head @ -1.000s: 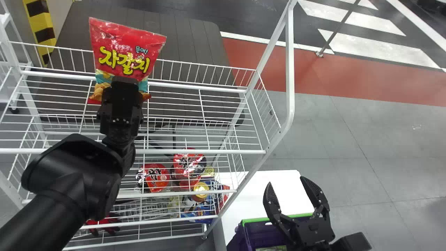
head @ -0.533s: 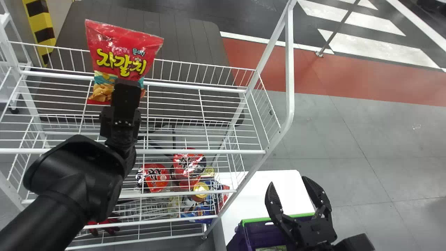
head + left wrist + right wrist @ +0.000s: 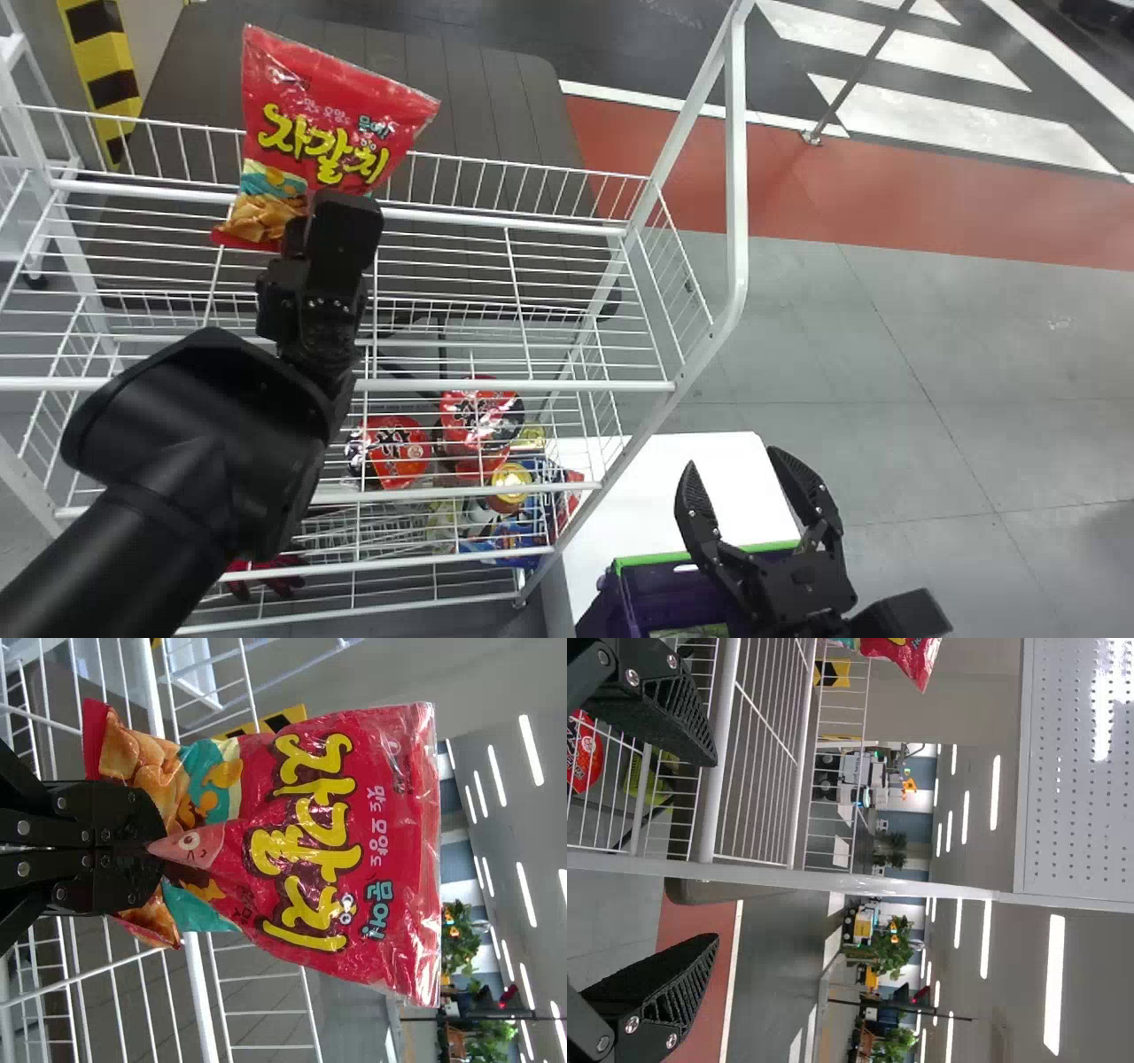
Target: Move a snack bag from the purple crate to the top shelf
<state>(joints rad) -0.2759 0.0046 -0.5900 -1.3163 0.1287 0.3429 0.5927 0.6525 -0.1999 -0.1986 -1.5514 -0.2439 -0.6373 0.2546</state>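
Above the top shelf (image 3: 532,386), head view: snack bag (image 3: 332,124) roughly upright, pinched in the left jaws, farther than the wide-spread right jaws. Left wrist view: long axis in line with the left jaws, lower end gripped (likely lowering next). Right wrist view: snack bag well off.

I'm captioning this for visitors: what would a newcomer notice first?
Probably the bright red snack bag, pinched near its lower end by the left gripper over the white wire rack. Next comes the open right gripper, near the purple crate at the rack's right.
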